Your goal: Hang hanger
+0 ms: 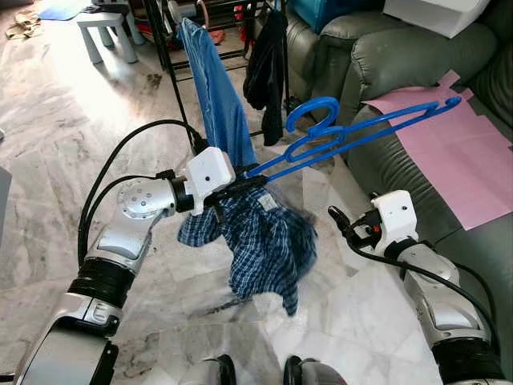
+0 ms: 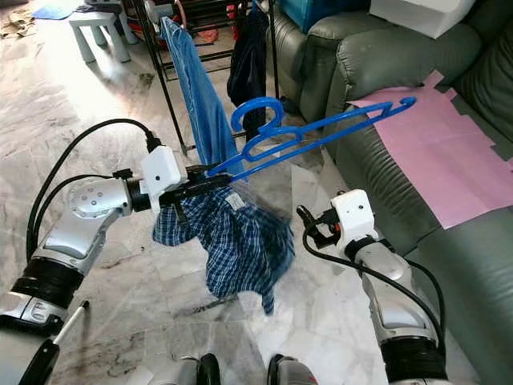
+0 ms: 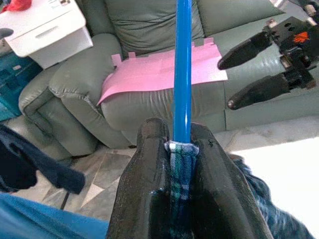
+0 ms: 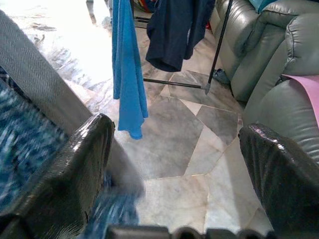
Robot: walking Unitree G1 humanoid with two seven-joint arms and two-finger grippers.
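- Marble floor (image 1: 48, 200), pale and veined, runs under the robot, with a grey-green leather sofa (image 1: 417, 72) along its right side.
- Nearest the camera, the right gripper (image 1: 337, 218) hangs beside the sofa's front edge, its two black fingers spread wide with nothing between them.
- Just beyond, the left gripper (image 1: 240, 183) is clamped on one end of the blue hanger (image 1: 353, 128), pinching the collar of a blue checked shirt (image 1: 264, 241) along with the bar (the wrist view shows cloth and bar squeezed together between the fingers).
- That shirt droops in a bunch below the hanger, clear of the floor.
- From there the hanger slants up and away towards the sofa, its hook (image 1: 309, 112) raised in the air.
- On the sofa seat lies a pink sheet (image 1: 473, 152).
- Farther back stands a black clothes rack (image 1: 164, 48) holding a blue garment (image 1: 212, 88) and a dark one (image 1: 264, 64).
- Farthest off are a small white stool (image 1: 108, 32) and a white box (image 1: 437, 14) on the sofa's arm.
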